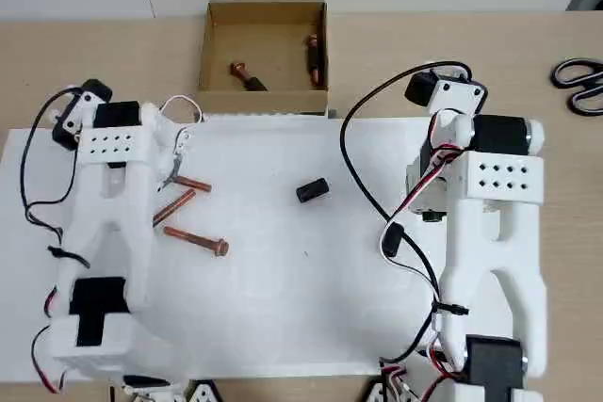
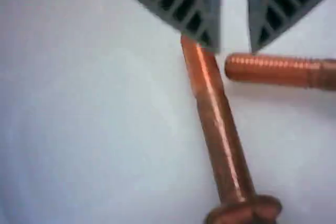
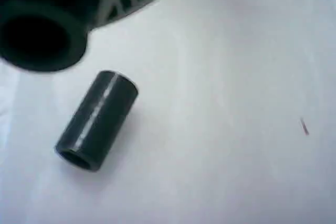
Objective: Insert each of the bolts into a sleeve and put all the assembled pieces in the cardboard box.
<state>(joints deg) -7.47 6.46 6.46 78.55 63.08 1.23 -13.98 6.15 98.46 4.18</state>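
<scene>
Three copper bolts lie loose on the white board: one (image 1: 193, 184), one (image 1: 174, 206) and one (image 1: 196, 241). My left gripper (image 1: 175, 172) hovers over them, open (image 2: 232, 43) by a narrow gap with nothing between the fingers; a bolt's threaded tip (image 2: 197, 56) sits just under one fingertip, and a second bolt (image 2: 278, 70) lies beside it. A black sleeve (image 1: 313, 190) (image 3: 97, 120) lies on its side mid-board. My right gripper (image 1: 430, 209) is shut on another black sleeve (image 3: 41, 36), held off the board to the right of the lying one. The cardboard box (image 1: 215, 54) holds two assembled pieces (image 1: 247, 75) (image 1: 315, 56).
The white board (image 1: 301, 298) covers most of the wooden table. Scissors (image 1: 579, 82) lie at the far right edge. Black and red cables (image 1: 377, 204) loop from the right arm across the board. The box stands just beyond the board's far edge.
</scene>
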